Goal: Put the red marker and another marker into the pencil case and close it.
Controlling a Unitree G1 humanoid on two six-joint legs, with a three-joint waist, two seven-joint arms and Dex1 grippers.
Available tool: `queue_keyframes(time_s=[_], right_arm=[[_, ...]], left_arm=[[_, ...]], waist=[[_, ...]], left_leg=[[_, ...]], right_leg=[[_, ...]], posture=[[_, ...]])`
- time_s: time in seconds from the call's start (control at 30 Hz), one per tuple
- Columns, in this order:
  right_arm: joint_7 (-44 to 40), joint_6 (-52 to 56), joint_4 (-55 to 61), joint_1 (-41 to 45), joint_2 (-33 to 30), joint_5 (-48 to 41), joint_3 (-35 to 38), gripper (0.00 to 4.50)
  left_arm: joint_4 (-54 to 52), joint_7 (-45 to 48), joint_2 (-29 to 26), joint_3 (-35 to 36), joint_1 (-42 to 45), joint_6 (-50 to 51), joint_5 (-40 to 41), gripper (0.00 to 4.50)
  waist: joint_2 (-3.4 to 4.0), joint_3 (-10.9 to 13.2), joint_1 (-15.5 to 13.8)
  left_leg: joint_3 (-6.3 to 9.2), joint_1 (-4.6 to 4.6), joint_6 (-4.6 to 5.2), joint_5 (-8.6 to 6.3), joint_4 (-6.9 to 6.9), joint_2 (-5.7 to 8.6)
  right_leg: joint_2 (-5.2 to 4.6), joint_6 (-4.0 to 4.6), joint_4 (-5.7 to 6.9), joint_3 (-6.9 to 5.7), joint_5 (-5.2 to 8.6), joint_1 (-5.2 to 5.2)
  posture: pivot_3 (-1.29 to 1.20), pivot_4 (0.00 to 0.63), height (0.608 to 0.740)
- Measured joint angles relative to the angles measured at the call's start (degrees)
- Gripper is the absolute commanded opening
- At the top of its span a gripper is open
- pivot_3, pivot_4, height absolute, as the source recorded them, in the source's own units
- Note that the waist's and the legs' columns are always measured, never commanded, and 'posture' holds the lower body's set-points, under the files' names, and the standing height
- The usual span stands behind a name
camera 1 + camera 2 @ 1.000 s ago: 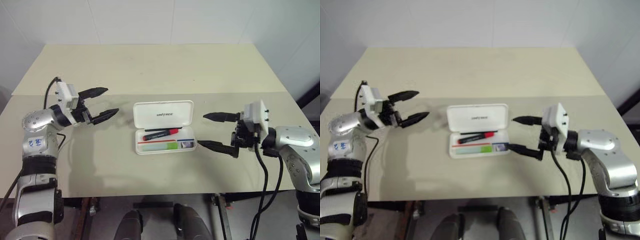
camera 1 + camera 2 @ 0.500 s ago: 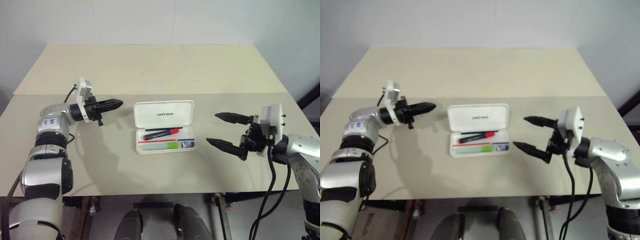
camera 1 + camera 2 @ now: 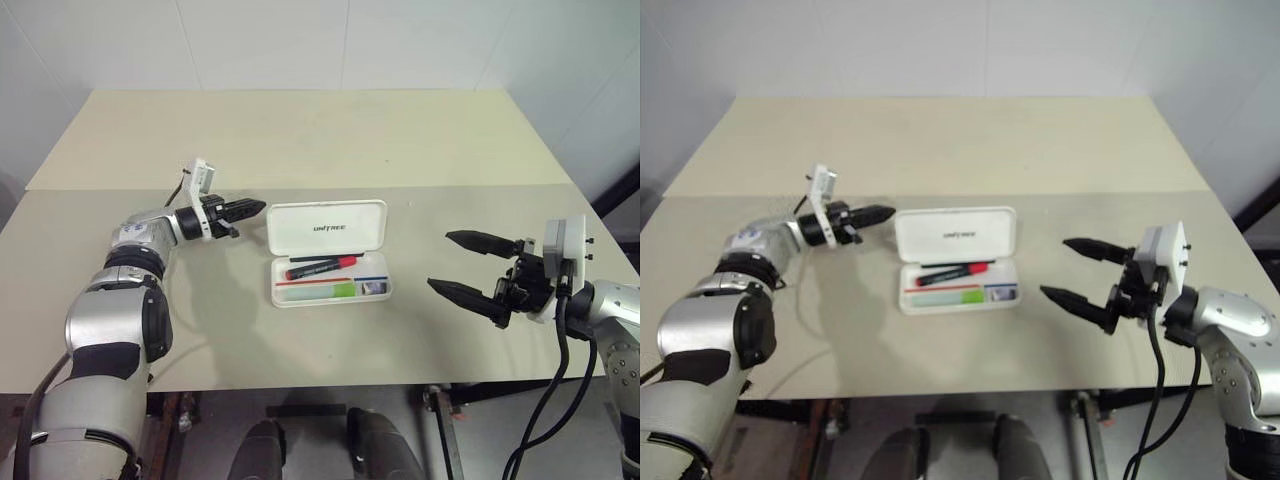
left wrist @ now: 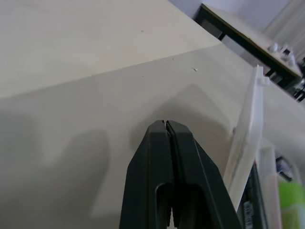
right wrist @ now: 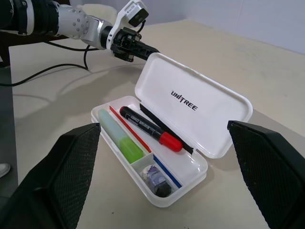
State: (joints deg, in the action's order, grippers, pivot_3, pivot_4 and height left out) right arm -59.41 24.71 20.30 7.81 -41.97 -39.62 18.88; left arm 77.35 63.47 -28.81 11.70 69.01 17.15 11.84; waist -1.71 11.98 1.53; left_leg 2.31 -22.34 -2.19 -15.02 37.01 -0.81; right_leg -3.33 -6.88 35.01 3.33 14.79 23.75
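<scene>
Left gripper [image 3: 258, 207] now pinched shut and advanced to the raised lid's 9 o'clock edge, empty; a second ago spread wide and farther off. Right gripper [image 3: 463, 263] drawn back toward 3 o'clock, jaws wide, empty. Red marker [image 5: 148, 128] and another marker [image 5: 120, 139] already lying inside the pencil case [image 3: 327, 229] at table centre. Remaining, apparently: closing the lid.

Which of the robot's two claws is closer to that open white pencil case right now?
Left. The left gripper, shut, points at the edge of the pencil case lid; the right gripper, open, hangs farther off on the other side.
</scene>
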Motion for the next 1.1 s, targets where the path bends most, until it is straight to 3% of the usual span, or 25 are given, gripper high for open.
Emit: queue_keyframes(time_s=[0.33, 0.53, 0.87, 1.1], right_arm=[[-0.3, -0.6, 0.8, -2.6, -0.4, -2.7, 4.2, 4.5], [-5.4, -2.0, -3.8, -6.5, -1.9, -4.3, 8.8, 4.5], [-9.8, -4.9, -9.9, -3.2, -4.9, -3.2, 10.2, 4.5], [-8.9, -5.9, -9.9, -2.2, -4.2, -2.1, 7.9, 4.5]], left_arm=[[0.1, 0.9, 2.7, 1.3, 0.7, 8.2, -0.4, 0.03], [0.0, 6.3, 3.4, 0.1, 2.0, 8.3, -2.4, 0.03], [-1.4, 22.5, 5.8, -7.8, 2.8, 10.6, -7.1, 0.03], [-5.5, 22.6, 6.1, -14.4, 2.5, 16.5, -7.9, 0.03]], waist=[[-0.02, 0.0, 0.0], [-0.05, 0.0, -0.1], [-0.06, 0.0, 0.1], [-0.06, 0.0, 0.0]], left_leg=[[0.02, 0.0, -0.01, 0.0, 0.0, 0.02], [0.01, -0.01, -0.02, -0.01, 0.0, 0.08], [0.02, 0.02, -0.02, -0.01, 0.0, 0.04], [0.05, -0.01, -0.03, -0.02, 0.0, 0.09]], right_leg=[[-0.01, -0.03, 0.01, 0.01, 0.01, -0.01], [-0.03, -0.05, -0.04, 0.05, 0.02, -0.03], [0.01, -0.05, -0.03, 0.05, 0.02, -0.05], [-0.01, -0.14, -0.03, 0.1, 0.07, -0.06]], posture=[[0.0, 0.15, 0.74], [0.0, 0.15, 0.74], [0.0, 0.15, 0.74], [0.0, 0.15, 0.74]])
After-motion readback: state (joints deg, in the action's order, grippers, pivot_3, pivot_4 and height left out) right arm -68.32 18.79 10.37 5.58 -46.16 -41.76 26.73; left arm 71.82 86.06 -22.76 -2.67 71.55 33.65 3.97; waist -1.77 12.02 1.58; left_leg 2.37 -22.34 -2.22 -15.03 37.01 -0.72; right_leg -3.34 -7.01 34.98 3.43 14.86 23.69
